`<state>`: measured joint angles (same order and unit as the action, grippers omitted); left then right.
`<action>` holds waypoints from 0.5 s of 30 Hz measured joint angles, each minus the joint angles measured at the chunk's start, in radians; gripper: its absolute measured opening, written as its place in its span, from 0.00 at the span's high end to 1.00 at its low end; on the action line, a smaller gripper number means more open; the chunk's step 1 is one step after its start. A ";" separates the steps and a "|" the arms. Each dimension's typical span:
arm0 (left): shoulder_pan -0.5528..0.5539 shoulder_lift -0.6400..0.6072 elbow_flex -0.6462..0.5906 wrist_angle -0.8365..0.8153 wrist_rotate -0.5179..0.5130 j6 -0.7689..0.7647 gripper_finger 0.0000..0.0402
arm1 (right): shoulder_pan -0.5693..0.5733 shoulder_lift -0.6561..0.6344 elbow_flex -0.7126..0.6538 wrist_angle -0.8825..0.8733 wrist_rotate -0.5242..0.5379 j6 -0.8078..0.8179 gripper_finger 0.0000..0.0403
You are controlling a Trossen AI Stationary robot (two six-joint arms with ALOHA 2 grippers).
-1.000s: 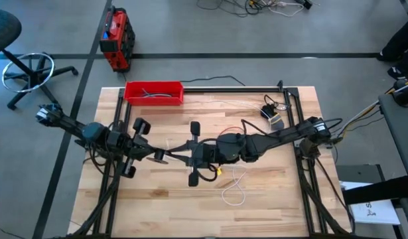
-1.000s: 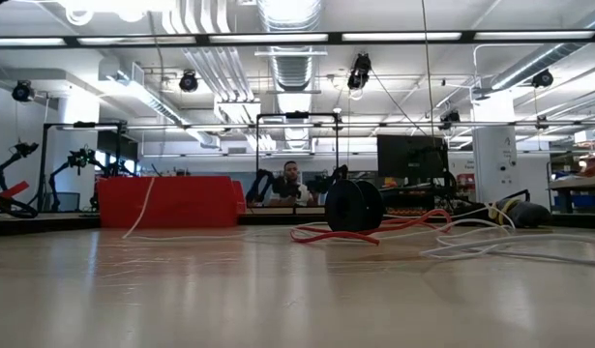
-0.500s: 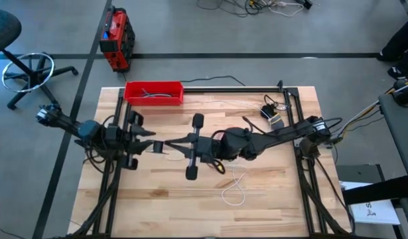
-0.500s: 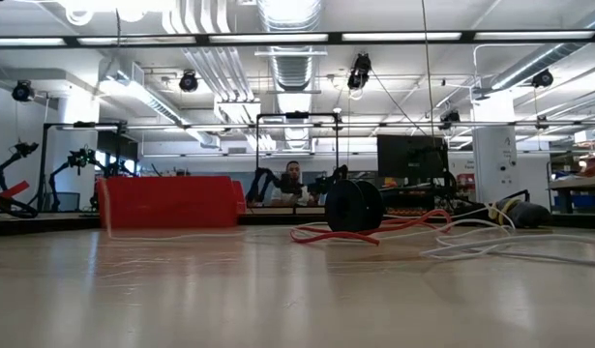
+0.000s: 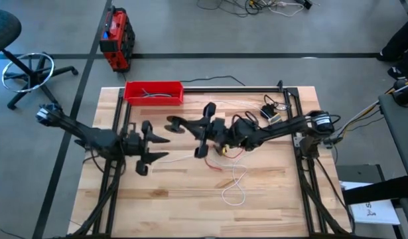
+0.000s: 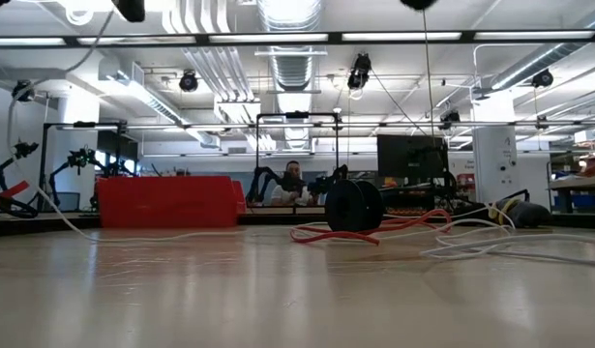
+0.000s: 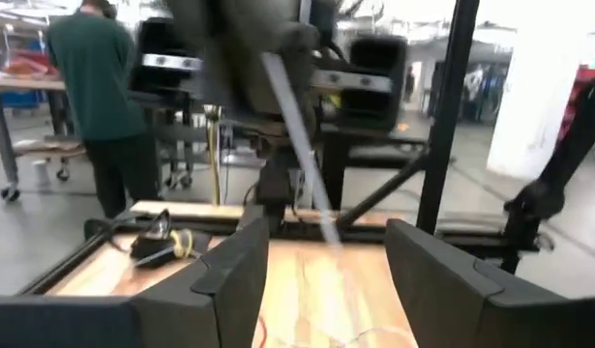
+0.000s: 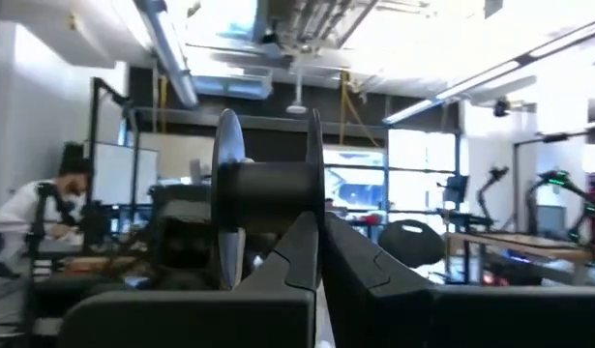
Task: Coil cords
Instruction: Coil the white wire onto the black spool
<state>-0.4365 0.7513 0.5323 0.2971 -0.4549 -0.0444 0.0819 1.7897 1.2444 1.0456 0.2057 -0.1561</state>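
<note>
The white cord hangs in a slack curve from high up down to the table, and more of it lies in a loop near the front. Its black round end piece is raised over the table's middle, with my right gripper shut on it. The red cord lies loose on the table under the right arm. My left gripper stands open at the left, its fingers pointing toward the right gripper with nothing between them. My right gripper pinches the rim of one round side of the black end piece between its two shut fingertips. The fingers reach level from the table's right. The piece is lifted clear of the table, and the white cord hangs slack below it.
A red tray with dark cables stands at the far left edge. A black spool stands on the table by the red cord. A small black-and-white device lies at the far right. A person stands beyond the table.
My left gripper has opened, let go of the black end piece and moved slightly toward the table's middle. My right gripper has shut on the piece and carried it up and toward the far edge, turning as it went. The white cord has been lifted with it.
</note>
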 joint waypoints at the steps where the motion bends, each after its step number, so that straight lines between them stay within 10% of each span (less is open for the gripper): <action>1: 0.001 0.020 0.000 0.007 -0.020 -0.001 0.50 | -0.005 0.000 -0.028 0.035 0.002 0.001 1.00; 15: 0.013 0.390 0.001 0.139 -0.080 -0.257 0.61 | -0.006 -0.015 -0.294 0.416 -0.008 0.095 1.00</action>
<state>-0.4232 1.1417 0.5331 0.4361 -0.5352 -0.3011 0.0761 1.7744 0.9500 1.4613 0.1979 -0.0610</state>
